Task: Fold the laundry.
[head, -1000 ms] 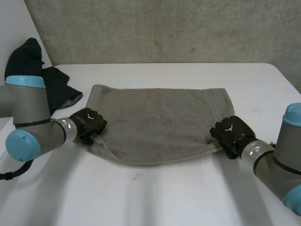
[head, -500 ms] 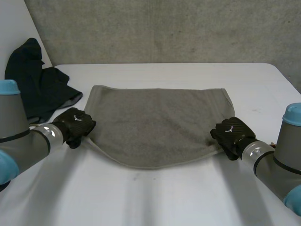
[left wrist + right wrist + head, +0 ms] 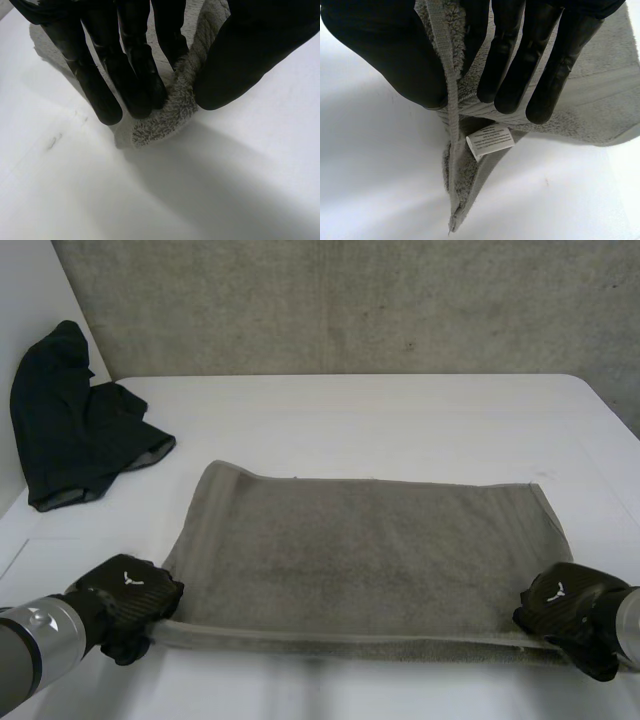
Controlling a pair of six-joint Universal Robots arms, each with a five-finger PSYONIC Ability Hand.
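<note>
Towel (image 3: 360,550), grey and thick, lies spread across the near half of the white surface (image 3: 400,410), its near edge drawn straight between the two hands. The left hand (image 3: 125,605) pinches the near left corner between thumb and curled fingers. The right hand (image 3: 565,612) pinches the near right corner the same way, just above a white label (image 3: 490,141). Holding both corners at once likely serves to keep that edge taut and level, so the cloth can be carried over evenly into a fold. A dark garment (image 3: 75,430) waits well apart at the far left, probably next in line.
</note>
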